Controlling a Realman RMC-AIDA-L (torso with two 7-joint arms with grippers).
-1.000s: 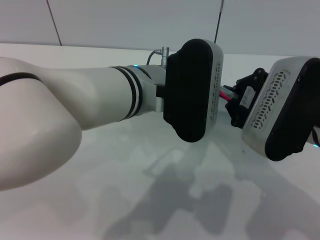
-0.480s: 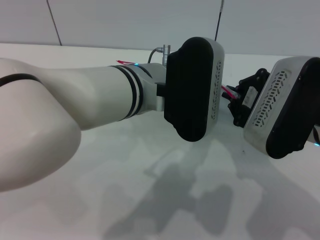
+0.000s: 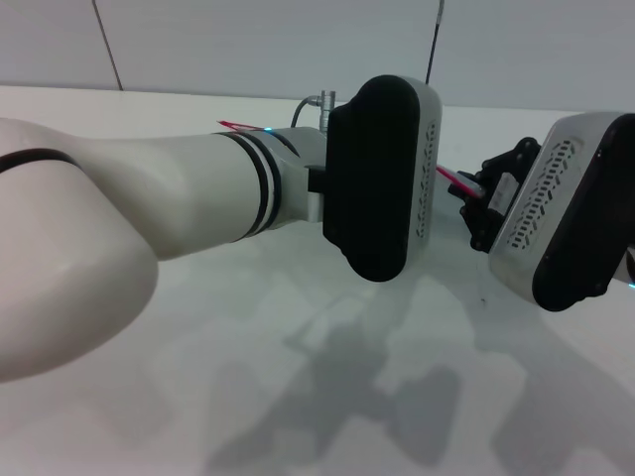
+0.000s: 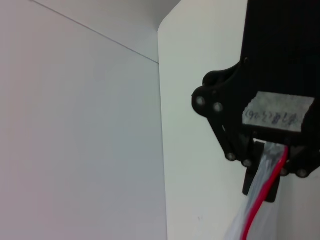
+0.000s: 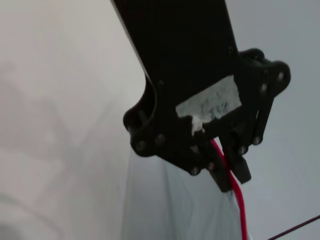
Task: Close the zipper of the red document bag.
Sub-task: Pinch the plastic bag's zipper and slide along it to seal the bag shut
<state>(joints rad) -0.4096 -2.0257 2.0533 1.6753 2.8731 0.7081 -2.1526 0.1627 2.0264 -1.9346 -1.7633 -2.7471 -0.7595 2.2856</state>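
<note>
The red document bag [image 5: 175, 210] hangs as a pale translucent sheet held between my two grippers. Its zipper [image 5: 239, 200] is a thin red strip along one edge. In the right wrist view my right gripper [image 5: 227, 172] is shut on that red strip. My left gripper [image 4: 270, 160] is shut on the bag's edge, and the zipper [image 4: 265, 195] trails out of it. From the head, a short run of the zipper [image 3: 448, 178] leads into the right gripper [image 3: 479, 203]. A red tip [image 3: 232, 125] pokes out behind the left forearm. The left gripper and the slider are hidden there.
The left arm's black and white wrist housing [image 3: 382, 178] fills the middle of the head view and hides most of the bag. The right arm's housing [image 3: 566, 218] is at the right. The white table [image 3: 298, 397] lies below, with a grey wall with thin dark seams [image 3: 434, 40] behind.
The right gripper has shifted a little to the right, so more red strip shows between the arms. A red tip has come into view behind the left forearm and slid left.
</note>
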